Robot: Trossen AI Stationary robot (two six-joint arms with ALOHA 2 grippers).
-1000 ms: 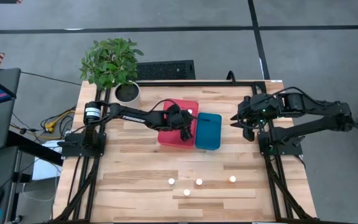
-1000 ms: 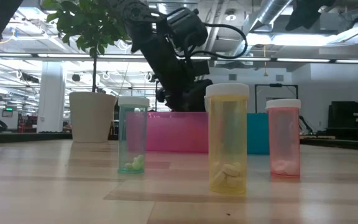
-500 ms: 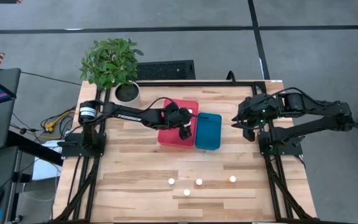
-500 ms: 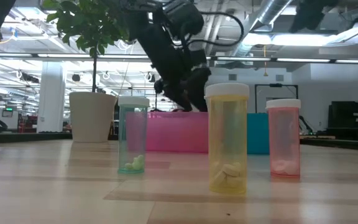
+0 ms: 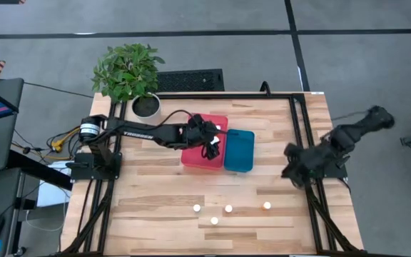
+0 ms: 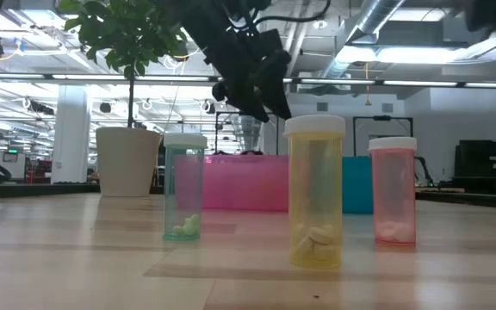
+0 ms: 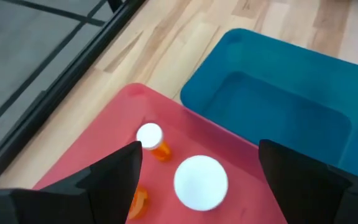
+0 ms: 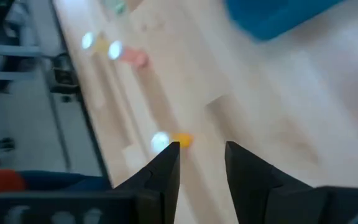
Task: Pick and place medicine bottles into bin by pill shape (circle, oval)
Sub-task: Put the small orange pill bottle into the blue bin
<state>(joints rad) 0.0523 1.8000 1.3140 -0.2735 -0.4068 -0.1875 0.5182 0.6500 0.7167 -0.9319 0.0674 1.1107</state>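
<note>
Bottles with white caps, one small amber-orange (image 7: 151,138) and one larger (image 7: 201,181), lie in the pink rectangular plastic tray (image 7: 104,163) directly below the left hand (image 7: 197,165), whose fingers are spread empty above them.

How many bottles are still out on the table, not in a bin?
4, in a loose row at the near edge: one, one, one, one. The low view shows only three; others may be hidden.
</note>
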